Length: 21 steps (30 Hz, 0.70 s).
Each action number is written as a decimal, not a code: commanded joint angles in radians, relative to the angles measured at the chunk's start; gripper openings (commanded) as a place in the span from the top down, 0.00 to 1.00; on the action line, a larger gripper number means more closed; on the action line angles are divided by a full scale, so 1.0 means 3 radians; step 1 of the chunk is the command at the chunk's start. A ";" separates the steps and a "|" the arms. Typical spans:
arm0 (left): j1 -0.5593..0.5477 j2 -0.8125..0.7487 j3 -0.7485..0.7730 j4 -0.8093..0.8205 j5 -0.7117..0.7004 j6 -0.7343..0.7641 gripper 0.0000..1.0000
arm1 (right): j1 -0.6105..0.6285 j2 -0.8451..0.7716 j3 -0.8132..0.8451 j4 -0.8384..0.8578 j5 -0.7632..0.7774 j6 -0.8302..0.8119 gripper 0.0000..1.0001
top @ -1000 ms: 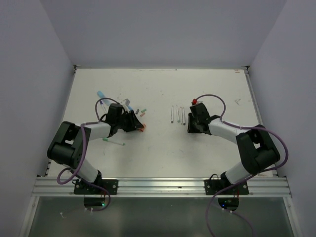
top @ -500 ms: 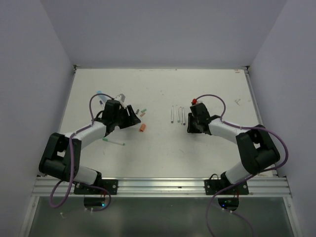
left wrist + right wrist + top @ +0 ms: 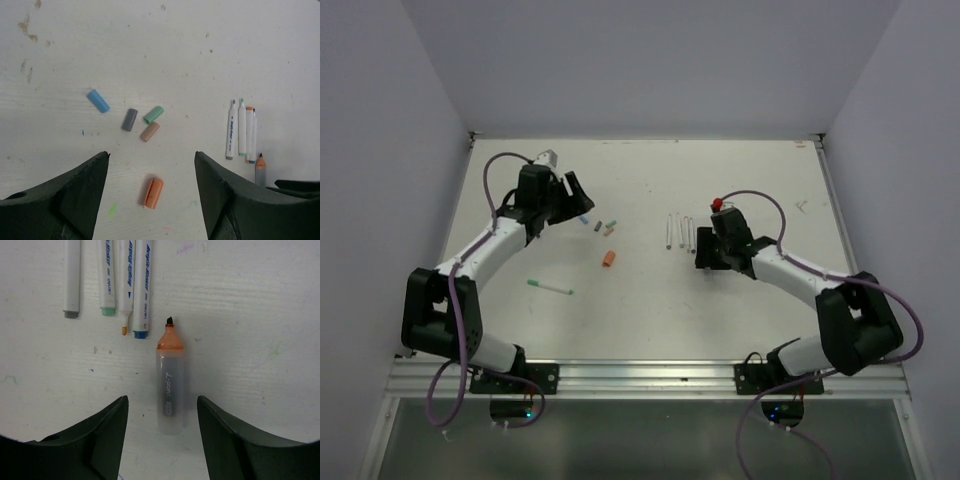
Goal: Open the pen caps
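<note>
Left gripper (image 3: 151, 157) jaws gape over stubby plastic pen caps (image 3: 154, 114); right gripper (image 3: 161, 401) jaws stand open astride a translucent marker barrel (image 3: 170, 390).

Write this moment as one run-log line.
left gripper: open, empty | right gripper: open around uncapped marker | orange cap: lying loose

Ahead of the black left hand (image 3: 150, 156) lie a light blue cap (image 3: 98, 100), a dark grey cap (image 3: 130, 119), a mint green cap (image 3: 153, 114), a tan cap (image 3: 149, 131) and, nearest, an orange cap (image 3: 154, 192), on a white desk (image 3: 200, 50) with brownish and green smudges. Between the black right hand (image 3: 161, 401) fingers, a frosted grey marker (image 3: 169, 385) has an orange collar and a black tip; the white pens (image 3: 140, 285) beyond it carry blue lettering
</note>
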<state>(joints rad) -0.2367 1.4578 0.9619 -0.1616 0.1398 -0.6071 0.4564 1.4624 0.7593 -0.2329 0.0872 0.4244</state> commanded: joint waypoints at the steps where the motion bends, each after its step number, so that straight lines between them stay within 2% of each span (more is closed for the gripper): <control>1: 0.0170 0.0166 0.0306 -0.0198 -0.0144 0.0157 0.26 | 0.0028 -0.0441 -0.0051 -0.0139 0.0072 -0.0034 0.39; 6: 0.0691 0.0524 0.0689 -0.0315 0.0035 0.0188 0.27 | 0.0028 -0.1033 0.0086 -0.0583 -0.0233 -0.0105 0.37; 10: 0.0916 0.0826 0.1159 -0.0601 -0.0342 0.0224 0.27 | 0.0033 -0.1280 0.0199 -0.0895 -0.0357 -0.0116 0.36; 15: 0.0988 0.1250 0.1671 -0.0790 -0.0675 0.0214 0.29 | 0.0038 -0.1285 0.0358 -0.0998 -0.0469 -0.0136 0.36; 16: 0.0993 0.1327 0.1874 -0.0831 -0.0741 0.0224 0.29 | 0.0033 -0.1265 0.0363 -0.1008 -0.0495 -0.0146 0.36; 21: 0.1004 0.1736 0.2275 -0.1036 -0.1012 0.0214 0.30 | 0.0038 -0.1239 0.0282 -0.0942 -0.0567 -0.0152 0.36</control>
<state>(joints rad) 0.0578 1.9285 1.5661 -0.3992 -0.0715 -0.5575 0.4648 1.0836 0.8303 -0.5030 -0.0444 0.3988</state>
